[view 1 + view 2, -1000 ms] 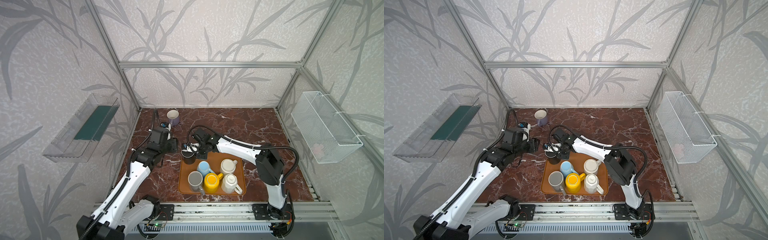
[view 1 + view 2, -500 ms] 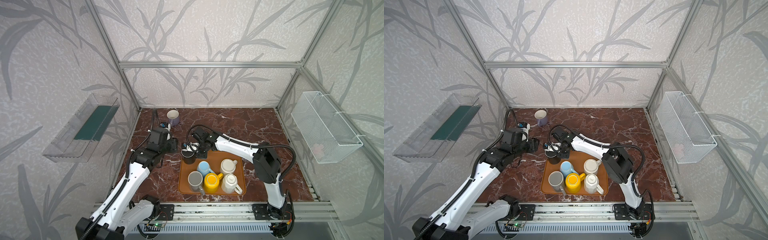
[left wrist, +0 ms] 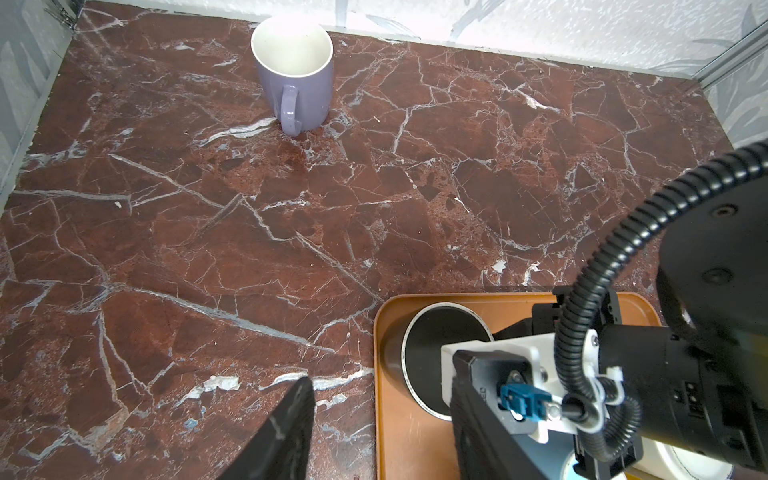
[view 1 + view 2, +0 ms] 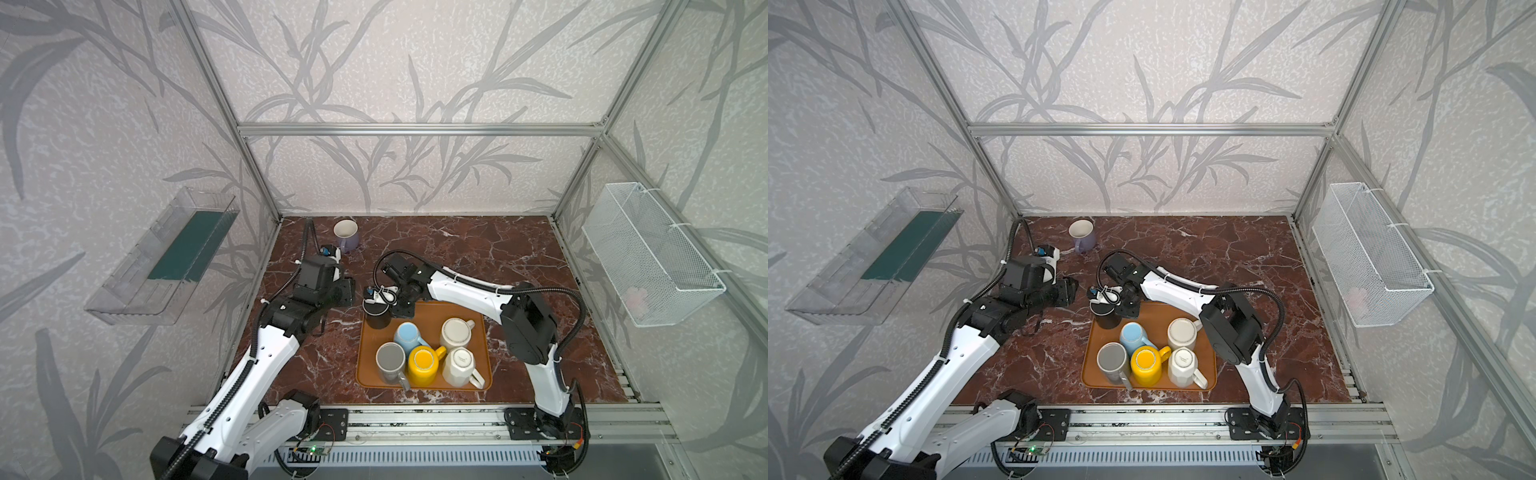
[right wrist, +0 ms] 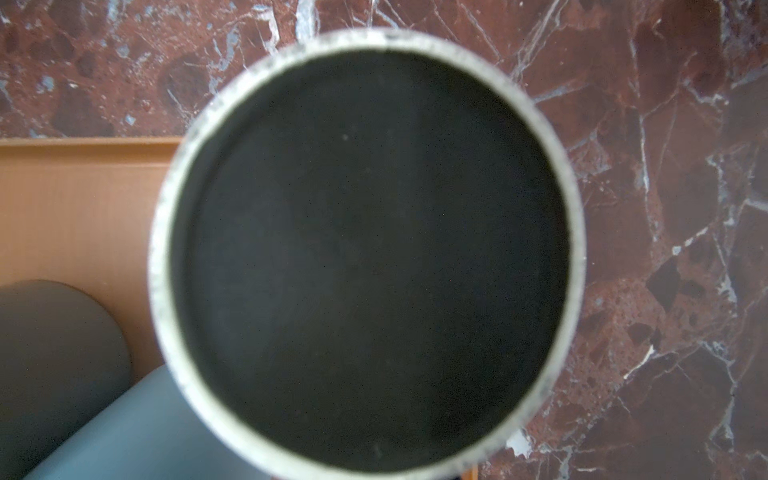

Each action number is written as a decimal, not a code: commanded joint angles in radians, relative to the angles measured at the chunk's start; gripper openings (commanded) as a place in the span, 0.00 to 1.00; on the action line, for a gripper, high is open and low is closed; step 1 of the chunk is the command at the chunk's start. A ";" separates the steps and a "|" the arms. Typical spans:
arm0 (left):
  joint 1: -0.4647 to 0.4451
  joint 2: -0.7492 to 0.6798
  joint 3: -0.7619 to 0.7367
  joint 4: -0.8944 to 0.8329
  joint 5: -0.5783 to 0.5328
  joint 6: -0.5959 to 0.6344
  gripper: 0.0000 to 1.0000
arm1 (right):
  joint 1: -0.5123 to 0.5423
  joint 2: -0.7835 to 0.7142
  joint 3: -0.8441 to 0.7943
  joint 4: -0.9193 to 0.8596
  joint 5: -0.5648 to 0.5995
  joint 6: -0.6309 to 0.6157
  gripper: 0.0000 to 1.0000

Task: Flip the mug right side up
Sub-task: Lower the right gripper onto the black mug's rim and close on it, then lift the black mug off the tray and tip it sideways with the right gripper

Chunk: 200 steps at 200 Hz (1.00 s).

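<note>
A black mug [image 4: 376, 321] [image 4: 1106, 319] stands upside down in the far left corner of the orange tray [image 4: 428, 316]. Its dark base with a pale ring fills the right wrist view [image 5: 365, 249]. My right gripper [image 4: 390, 306] [image 4: 1116, 305] reaches down right against this mug; its fingers are hidden, but they grip it. My left gripper [image 4: 347, 291] [image 3: 380, 374] hovers over the table just left of the tray, open, with nothing between its fingers. The black mug [image 3: 440, 345] also shows in the left wrist view.
Several more upside-down mugs crowd the tray: blue [image 4: 407, 334], cream [image 4: 455, 332], grey [image 4: 390, 359], yellow [image 4: 424, 363], white [image 4: 459, 365]. A purple mug [image 4: 347, 235] stands upright at the back left. A wire basket [image 4: 648, 257] and a clear shelf [image 4: 166, 257] hang on the side walls.
The right arm's elbow has shifted slightly left while its gripper stayed at the black mug. The left arm has not moved.
</note>
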 commanded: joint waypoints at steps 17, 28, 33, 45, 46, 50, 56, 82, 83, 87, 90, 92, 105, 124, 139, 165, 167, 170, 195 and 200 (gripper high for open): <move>-0.003 -0.015 -0.001 -0.006 -0.008 0.013 0.55 | -0.004 0.001 0.029 0.011 -0.037 0.038 0.04; -0.004 -0.016 -0.001 -0.007 -0.008 0.013 0.55 | -0.008 -0.005 0.027 0.018 -0.045 0.050 0.01; -0.003 -0.017 -0.002 -0.007 -0.007 0.013 0.55 | -0.009 -0.007 0.026 0.023 -0.047 0.057 0.01; -0.004 -0.018 -0.002 -0.006 -0.007 0.012 0.55 | -0.015 -0.015 0.024 0.031 -0.056 0.076 0.00; -0.004 -0.018 -0.002 -0.006 -0.007 0.012 0.55 | -0.016 -0.016 0.024 0.031 -0.057 0.077 0.00; -0.003 -0.018 -0.002 -0.008 -0.007 0.011 0.55 | -0.018 -0.018 0.024 0.033 -0.060 0.085 0.00; -0.003 -0.018 -0.002 -0.007 -0.007 0.011 0.55 | -0.021 -0.023 0.022 0.039 -0.063 0.097 0.00; -0.003 -0.024 -0.002 -0.006 -0.004 0.009 0.55 | -0.041 -0.055 0.013 0.073 -0.088 0.161 0.00; -0.003 -0.024 -0.002 -0.006 -0.004 0.009 0.55 | -0.042 -0.055 0.012 0.075 -0.089 0.164 0.00; -0.003 -0.026 -0.002 -0.005 -0.003 0.008 0.55 | -0.045 -0.062 0.008 0.081 -0.094 0.175 0.00; -0.003 -0.027 -0.002 -0.005 -0.003 0.008 0.55 | -0.048 -0.067 0.006 0.085 -0.097 0.182 0.00; -0.003 -0.027 -0.002 -0.006 -0.003 0.008 0.55 | -0.050 -0.070 0.004 0.089 -0.101 0.187 0.00; -0.004 -0.036 -0.003 0.001 -0.002 0.004 0.55 | -0.060 -0.092 -0.009 0.116 -0.109 0.220 0.00; -0.003 -0.052 -0.009 0.020 0.004 0.001 0.54 | -0.079 -0.127 -0.029 0.153 -0.133 0.270 0.00; -0.004 -0.064 -0.008 0.026 0.002 0.001 0.54 | -0.092 -0.152 -0.041 0.172 -0.147 0.306 0.00; -0.005 -0.075 -0.007 0.033 0.006 0.002 0.54 | -0.123 -0.190 -0.057 0.209 -0.180 0.390 0.00; -0.004 -0.076 -0.008 0.034 0.007 0.002 0.54 | -0.126 -0.192 -0.058 0.212 -0.183 0.397 0.00; -0.004 -0.076 -0.009 0.034 0.007 0.002 0.54 | -0.130 -0.196 -0.060 0.216 -0.189 0.410 0.00; -0.003 -0.078 -0.014 0.045 0.018 0.002 0.54 | -0.181 -0.240 -0.105 0.293 -0.258 0.530 0.00; -0.004 -0.077 -0.015 0.048 0.021 0.002 0.54 | -0.195 -0.251 -0.118 0.315 -0.282 0.556 0.00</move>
